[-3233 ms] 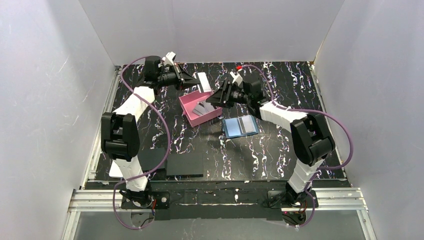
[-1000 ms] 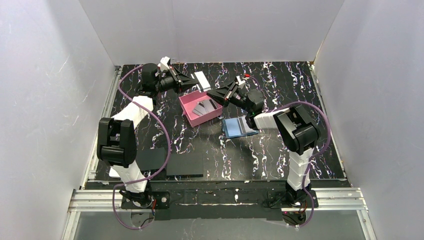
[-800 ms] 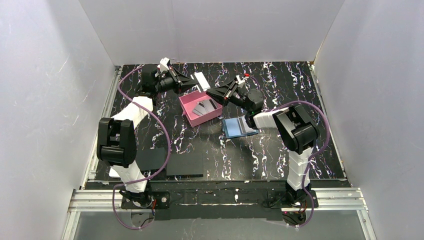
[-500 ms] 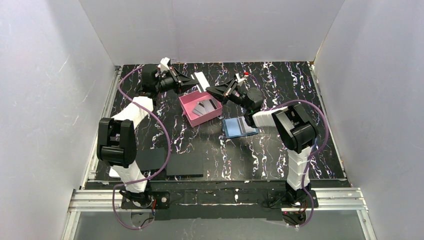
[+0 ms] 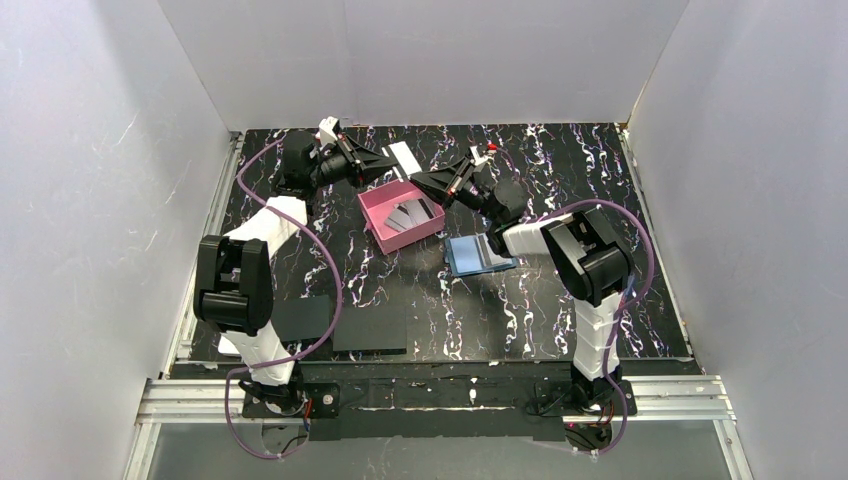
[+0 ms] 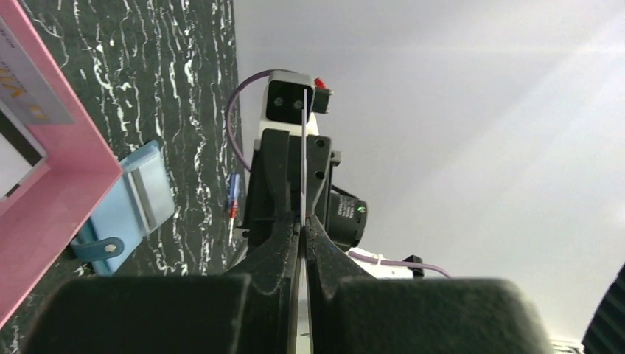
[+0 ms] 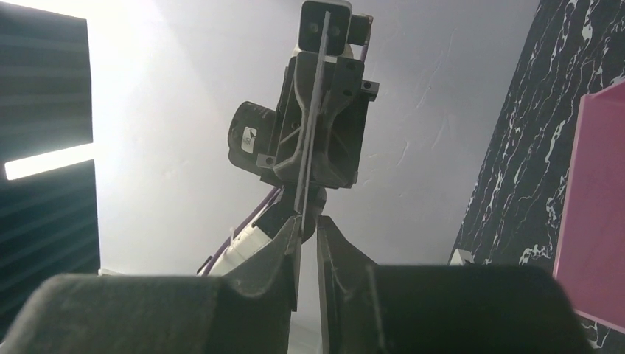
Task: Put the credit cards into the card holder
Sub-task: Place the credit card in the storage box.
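Note:
The pink box stands on the mat at the far middle, with pale credit cards point(image 5: 405, 215) inside. My left gripper point(image 5: 388, 161) is shut on one white credit card point(image 5: 404, 158) and holds it in the air above the box's far edge. The left wrist view shows that card edge-on point(image 6: 304, 147) between shut jaws. My right gripper point(image 5: 424, 181) faces the left one. Its jaws stand a little apart around the card's free end point(image 7: 313, 96), and the card lies along one finger point(image 7: 289, 243). The box also shows in the left wrist view point(image 6: 44, 199) and the right wrist view point(image 7: 589, 206).
The flat blue card holder point(image 5: 480, 254) lies open just right of the box. Two flat black pads point(image 5: 370, 327) point(image 5: 300, 318) lie near the front left. White walls close in the mat on three sides.
My right gripper has swung up and left from beside the box until its fingertips reach the held card. My left gripper has tilted slightly and still holds the card.

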